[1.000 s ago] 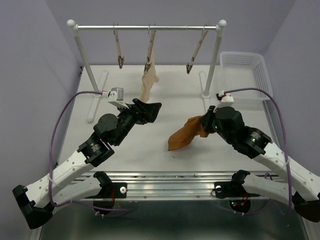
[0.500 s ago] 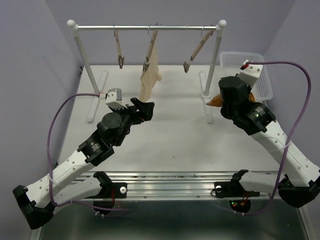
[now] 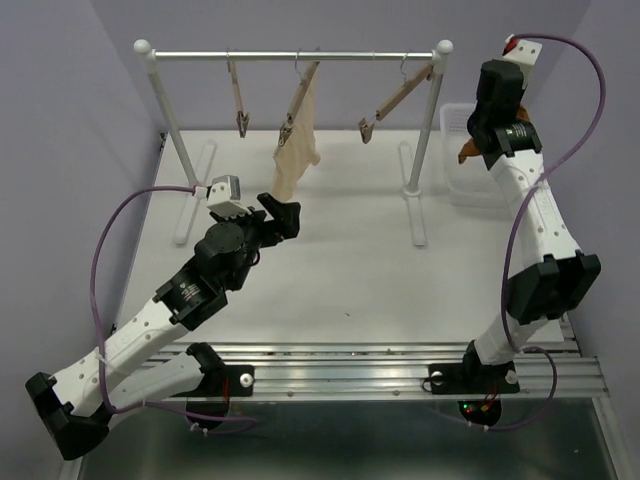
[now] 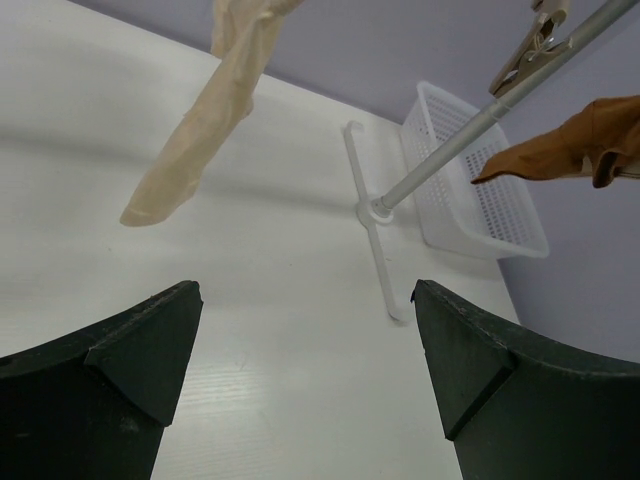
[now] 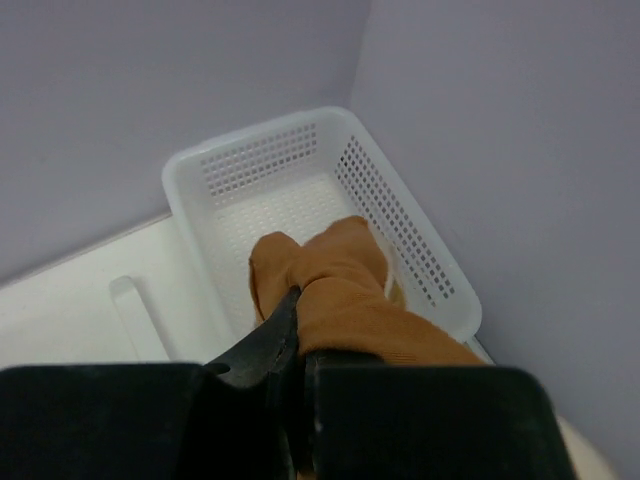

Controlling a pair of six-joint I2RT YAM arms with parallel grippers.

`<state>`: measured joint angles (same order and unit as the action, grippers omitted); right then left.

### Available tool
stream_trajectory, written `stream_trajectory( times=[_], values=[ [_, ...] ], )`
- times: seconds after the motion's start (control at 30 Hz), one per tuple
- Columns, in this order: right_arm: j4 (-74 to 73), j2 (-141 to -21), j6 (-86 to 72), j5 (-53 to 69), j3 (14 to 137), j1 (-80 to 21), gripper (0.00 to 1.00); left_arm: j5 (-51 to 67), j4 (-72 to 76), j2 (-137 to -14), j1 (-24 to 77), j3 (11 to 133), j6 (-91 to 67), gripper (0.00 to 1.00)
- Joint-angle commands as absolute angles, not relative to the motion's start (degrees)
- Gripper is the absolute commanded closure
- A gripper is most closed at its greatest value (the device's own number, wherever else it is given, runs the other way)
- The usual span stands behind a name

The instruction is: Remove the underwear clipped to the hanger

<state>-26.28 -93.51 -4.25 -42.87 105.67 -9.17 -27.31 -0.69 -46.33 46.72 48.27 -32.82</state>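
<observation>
Fingers of the right gripper [image 5: 297, 312] are pressed together on the rust-orange brief [image 5: 345, 290], holding it in the air over the one white basket [image 5: 250, 152] at the bench's [image 3: 350, 270] 2 o'clock corner. On the left gripper [image 4: 305, 290] the fingers stand wide with nothing between them, high over the bench toward 10 o'clock from its middle.

Two briefs show: the orange one and a beige brief [image 3: 296, 150], which hangs from the middle one of three wooden clip hangers [image 3: 237, 100] on the single rail [image 3: 340, 55] at 12 o'clock. Its long axis runs top to bottom, with the free end pointing to 6 o'clock.

The orange brief is bunched; in the left wrist view its loose end points to 9 o'clock. From above, the right arm hides most of it and part of the basket. The beige brief's top is cut off in the left wrist view.
</observation>
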Motion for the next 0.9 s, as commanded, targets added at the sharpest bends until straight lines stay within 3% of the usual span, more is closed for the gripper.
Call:
stream_trajectory(
  times=[0.0, 0.5, 0.53, 0.6, 0.63, 0.67, 0.77, 0.8, 0.87],
  values=[
    [-21.36, -98.16, 0.78, -38.67, 114.67, -6.24, 0.99, -30.85, -1.93, -44.30, 45.88, 50.71, -31.73, 0.01],
    [-15.91, -119.26, 8.44, -40.34, 124.54, -1.23, 0.97, -35.24, -7.73, -42.71, 44.74, 50.80, -35.68, 0.01],
    [-15.91, -120.66, 8.00, -40.34, 124.54, -0.62, 0.83, -35.16, -8.17, -42.71, 44.65, 51.15, -35.68, 0.01],
    [-16.00, -122.16, 8.26, -40.95, 124.45, 0.00, 0.71, -35.25, -8.44, -42.63, 44.56, 51.24, -35.86, 0.01],
    [-16.00, -122.69, 8.52, -41.65, 124.28, 0.00, 0.55, -35.16, -8.52, -42.37, 44.56, 51.15, -35.86, 0.01],
    [-16.00, -122.87, 9.13, -42.53, 123.58, 0.00, 0.47, -35.16, -8.53, -42.28, 44.56, 51.07, -35.95, 0.01],
    [-15.91, -120.95, 8.53, -41.75, 120.42, 0.00, 0.30, -35.07, -8.53, -41.57, 44.47, 50.98, -35.95, 0.01],
    [-16.00, -119.28, 8.35, -41.05, 119.89, 0.00, 0.19, -34.98, -8.44, -41.22, 44.47, 51.06, -35.95, 0.01],
    [-15.91, -117.17, 7.39, -40.61, 118.92, 0.00, 0.12, -34.72, -8.44, -41.05, 44.39, 51.15, -35.77, 0.01]
  ],
)
